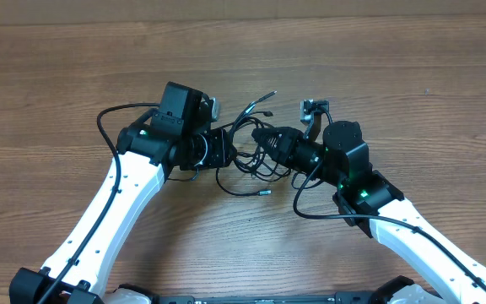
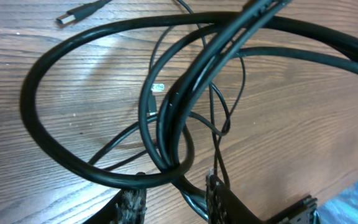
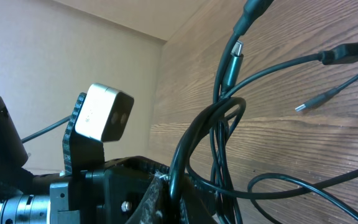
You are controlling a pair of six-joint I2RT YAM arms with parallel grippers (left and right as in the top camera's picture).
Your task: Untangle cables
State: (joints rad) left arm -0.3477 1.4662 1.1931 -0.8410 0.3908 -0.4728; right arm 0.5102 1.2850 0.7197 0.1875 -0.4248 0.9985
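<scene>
The cables (image 1: 245, 165) hang in a black bunch above the wooden table, between my two grippers. My left gripper (image 1: 224, 152) reaches in from the left. In the left wrist view its jaws (image 2: 173, 198) stand partly open. A thick loop (image 2: 73, 158) crosses its fingertips, and thinner strands run down between them. My right gripper (image 1: 266, 140) comes in from the right and is shut on one cable (image 3: 182, 149), which rises from its fingertips (image 3: 174, 182). Loose plugs show nearby: a silver-tipped plug (image 3: 304, 107) and another plug (image 2: 79, 12).
Free cable ends reach away from the bunch toward the far side (image 1: 268, 95) and the near side (image 1: 264, 191). The left wrist's white camera (image 3: 104, 113) sits close beside the right gripper. Bare wooden table (image 1: 57, 84) surrounds the arms.
</scene>
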